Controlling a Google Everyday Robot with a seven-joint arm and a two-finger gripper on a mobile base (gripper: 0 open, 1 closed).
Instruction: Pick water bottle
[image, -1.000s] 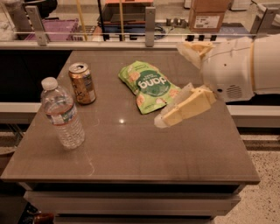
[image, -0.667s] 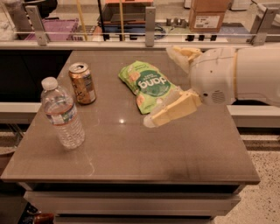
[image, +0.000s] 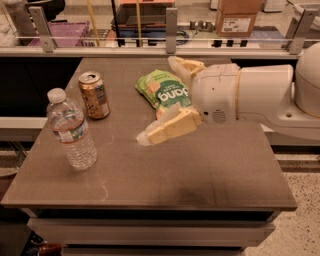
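Shifted leftward, the cream gripper (image: 157, 100) hangs over the green snack bag (image: 165, 90), jaws spread wide, well apart from the clear ribbed plastic water bottle (image: 71, 131).

One high camera looks down across the table (image: 200, 170) from its near edge, the hand (image: 156, 100) mid-frame.

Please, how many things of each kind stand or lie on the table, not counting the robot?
water bottle: 1
drink can: 1
green snack bag: 1
Total: 3
The gripper hangs open above the table, by the snack bag, holding nothing.
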